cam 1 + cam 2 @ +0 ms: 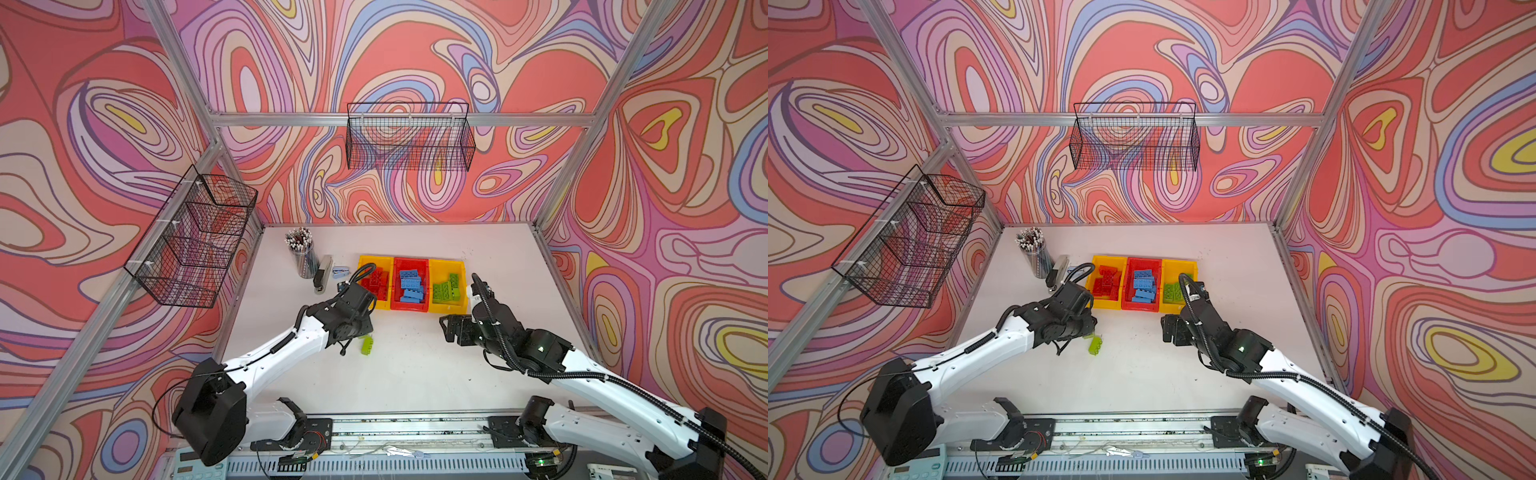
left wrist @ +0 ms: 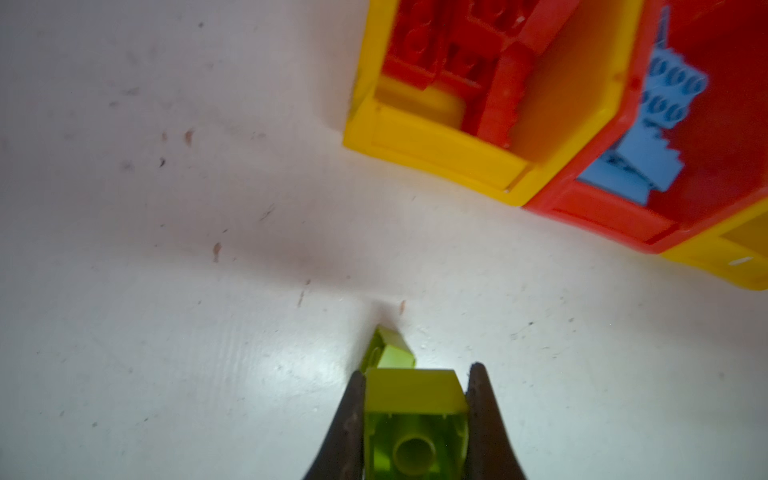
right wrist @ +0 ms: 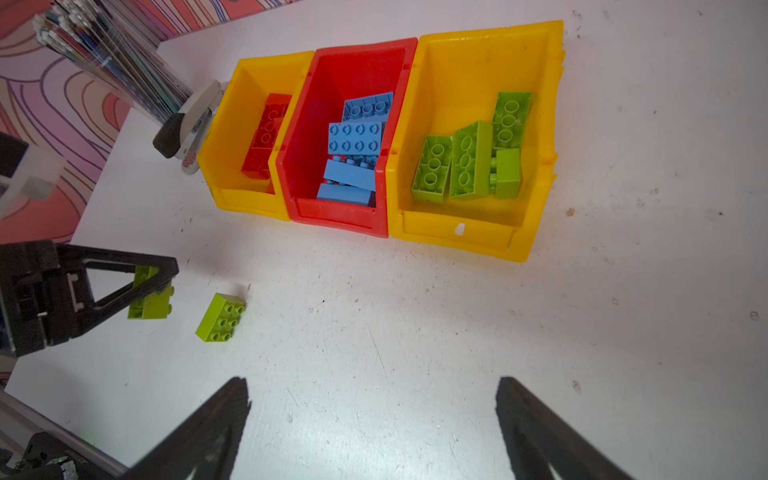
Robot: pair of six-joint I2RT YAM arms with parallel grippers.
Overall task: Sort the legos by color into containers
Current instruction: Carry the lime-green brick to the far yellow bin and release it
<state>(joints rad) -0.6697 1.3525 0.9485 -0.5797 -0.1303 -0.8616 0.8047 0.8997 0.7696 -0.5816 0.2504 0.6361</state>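
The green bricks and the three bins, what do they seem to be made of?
Green bricks: likely hard moulded plastic, smooth, slightly glossy; crisp studs, hollow underside. Bins: probably moulded plastic too, opaque, with soft sheen on the rims.

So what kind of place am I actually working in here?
Probably a robot test cell dressed as a desk: an aluminium-profile frame carrying swirl-patterned printed wall panels, a white tabletop, plus black wire mesh baskets and a clear cup of pens.

left hand [image 2: 415, 370]: clamped on green lego [image 2: 412, 397], seemingly held low | right hand [image 3: 372, 381]: jaws wide apart, empty
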